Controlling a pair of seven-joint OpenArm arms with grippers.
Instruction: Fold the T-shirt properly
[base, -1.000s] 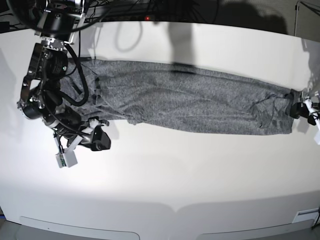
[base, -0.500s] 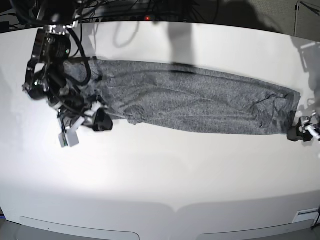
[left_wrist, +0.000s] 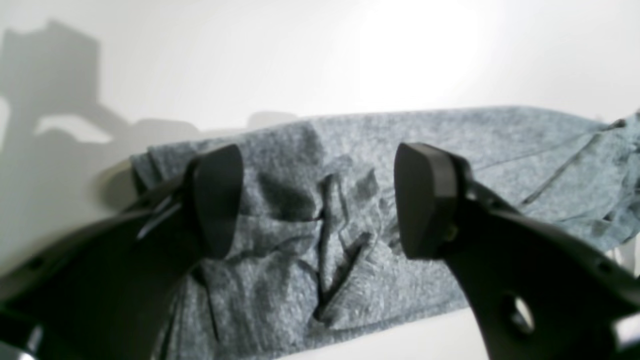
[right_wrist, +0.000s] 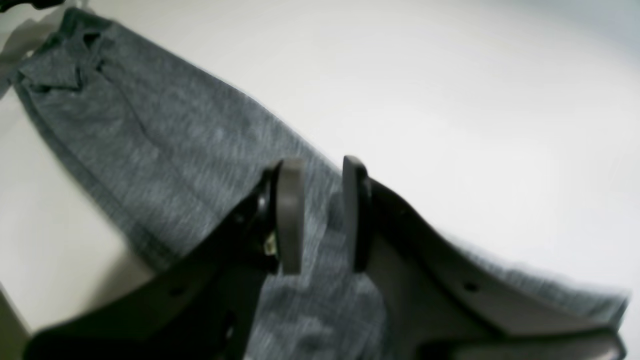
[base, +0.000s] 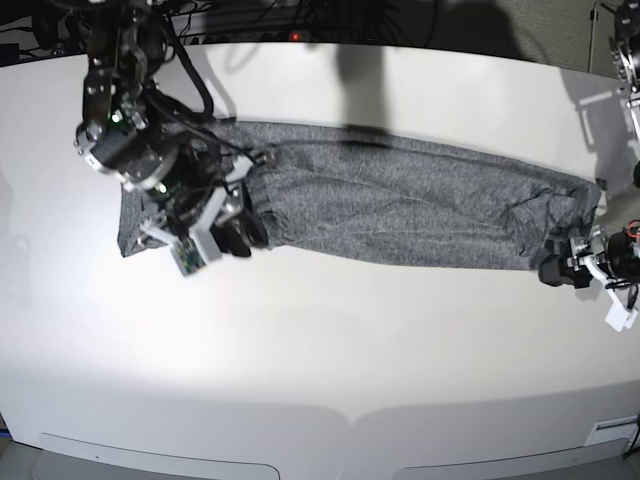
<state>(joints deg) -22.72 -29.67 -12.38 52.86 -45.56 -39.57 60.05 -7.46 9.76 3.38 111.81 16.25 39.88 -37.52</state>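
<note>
Item: heather-grey, thin knit long-sleeved T-shirt (base: 400, 205), folded into a long band, lying flat across the far half of the white, smooth surface (base: 320, 350), running left to right; creased and bunched at its right end (left_wrist: 320, 240).

Left tool (left_wrist: 320, 200): black, at the shirt's right end, just off its near corner in the base view (base: 557, 270); fingers spread wide apart, nothing between them.

Right tool (right_wrist: 322, 215): black with grey pads, over the shirt's left end (base: 238, 232); fingers narrowly apart, cloth seen behind the gap; it holds nothing.
</note>
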